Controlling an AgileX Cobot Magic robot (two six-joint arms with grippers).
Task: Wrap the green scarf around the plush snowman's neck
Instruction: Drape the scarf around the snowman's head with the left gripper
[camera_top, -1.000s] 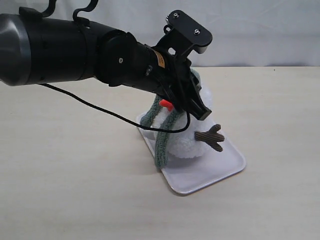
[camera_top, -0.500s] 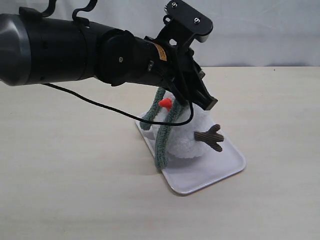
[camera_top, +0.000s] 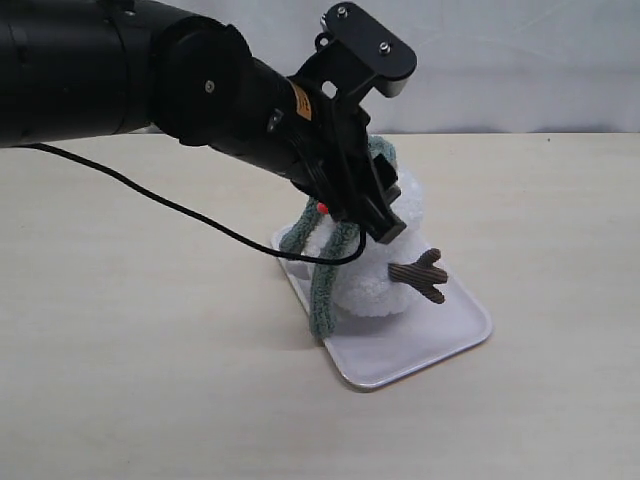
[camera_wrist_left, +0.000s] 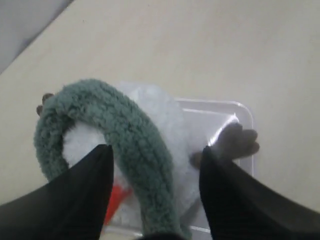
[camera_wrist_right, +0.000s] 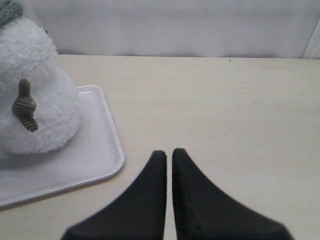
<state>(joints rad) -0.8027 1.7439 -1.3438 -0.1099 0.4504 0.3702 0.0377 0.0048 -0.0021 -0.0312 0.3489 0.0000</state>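
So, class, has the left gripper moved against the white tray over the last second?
Yes: the left gripper rose, then came back down, ending slightly further left over the white tray.

**Grey-green wool on white fluff, black metal above**

The green scarf (camera_top: 322, 290) is showing a muted grey-green, its fuzzy knit running in soft ribs. The plush snowman (camera_top: 375, 285) is looking fluffy white all over, with its nose (camera_top: 323, 208) peeking out red-orange and its twig arm (camera_top: 425, 273) wearing brown corduroy stripes. The tray (camera_top: 430, 345) is shining glossy white, while the desk (camera_top: 150, 350) is lying plain pale beige. The left tool (camera_top: 385, 228) and the right tool (camera_wrist_right: 169, 152) are both appearing solid black against a whitish-grey backdrop (camera_top: 520, 60).
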